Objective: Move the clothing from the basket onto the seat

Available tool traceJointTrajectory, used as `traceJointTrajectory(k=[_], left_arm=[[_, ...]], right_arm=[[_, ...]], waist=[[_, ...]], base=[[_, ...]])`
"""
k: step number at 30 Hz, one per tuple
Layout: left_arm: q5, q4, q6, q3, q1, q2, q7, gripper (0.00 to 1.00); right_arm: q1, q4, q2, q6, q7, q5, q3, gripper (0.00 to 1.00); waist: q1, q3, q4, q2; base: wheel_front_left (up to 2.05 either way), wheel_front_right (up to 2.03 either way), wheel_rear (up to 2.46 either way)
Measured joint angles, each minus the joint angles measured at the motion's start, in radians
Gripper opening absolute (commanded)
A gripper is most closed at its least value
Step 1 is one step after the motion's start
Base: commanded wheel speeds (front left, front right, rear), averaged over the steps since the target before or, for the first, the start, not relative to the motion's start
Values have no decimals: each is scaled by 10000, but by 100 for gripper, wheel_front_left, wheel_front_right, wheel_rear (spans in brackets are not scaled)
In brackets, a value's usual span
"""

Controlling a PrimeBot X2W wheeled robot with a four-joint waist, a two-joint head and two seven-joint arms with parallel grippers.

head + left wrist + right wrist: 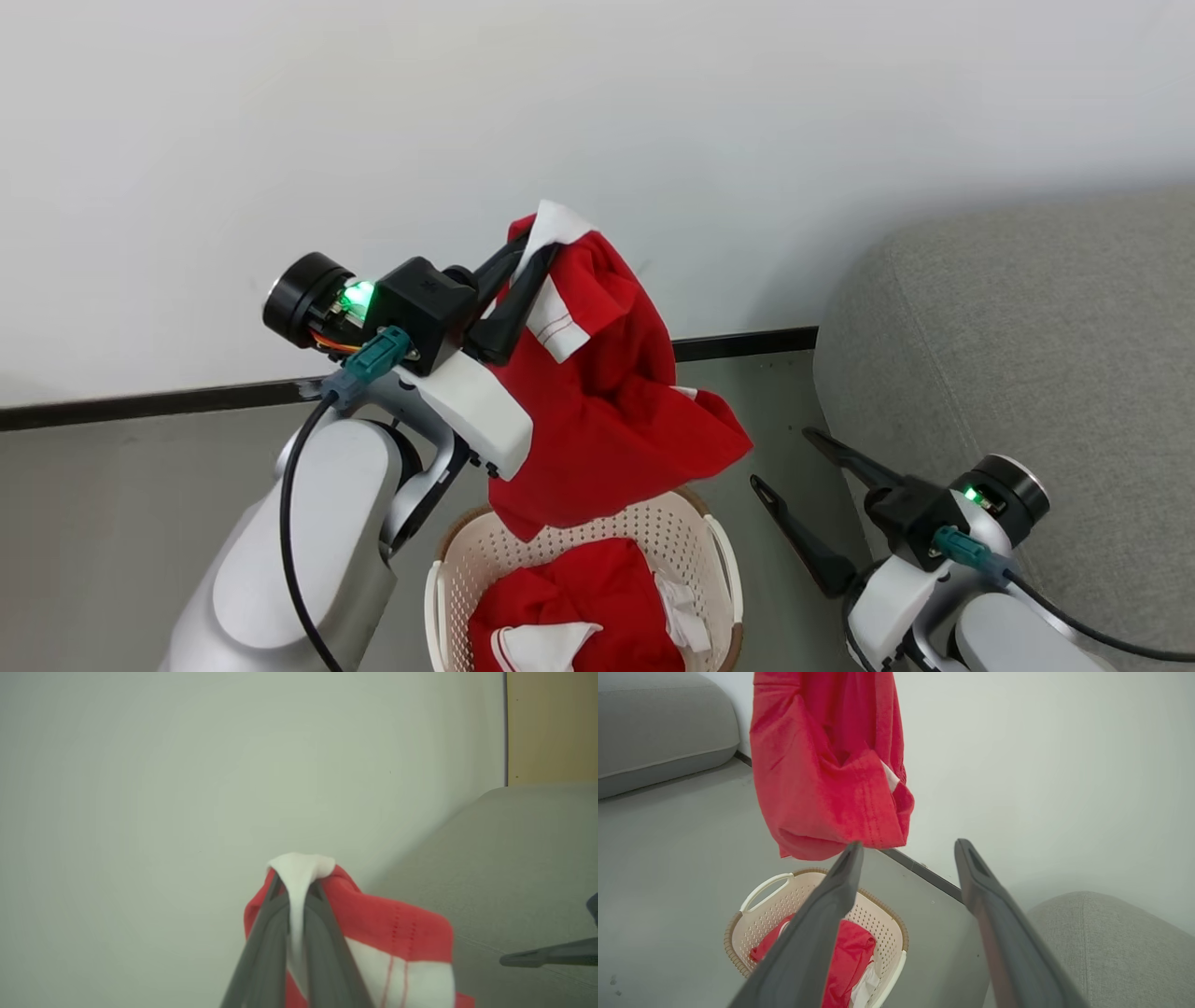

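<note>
head view: left gripper (pixel 532 245) raised, clamped on clothing (pixel 616 411) above basket (pixel 721 551); right gripper (pixel 781 457) low, spread.

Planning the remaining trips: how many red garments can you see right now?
2. One garment hangs from the fingers of the left gripper, above the basket; a red bundle lies in the basket and may hide more.

Bright red fabric garment (pixel 616 411), white red-striped trim; cream perforated plastic basket (pixel 653 527), brown woven rim; grey upholstered sofa (pixel 1027 355).
</note>
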Motion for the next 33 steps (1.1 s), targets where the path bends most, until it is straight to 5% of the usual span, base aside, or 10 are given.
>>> traceJointTrajectory(k=[33], left_arm=[[-337,-965,2,-656,332,-194,1047,0]], right_arm=[[-1649,1521,-132,0,2,242,3480,100]], waist=[[0,-539,886,-1]], base=[[0,0,0]])
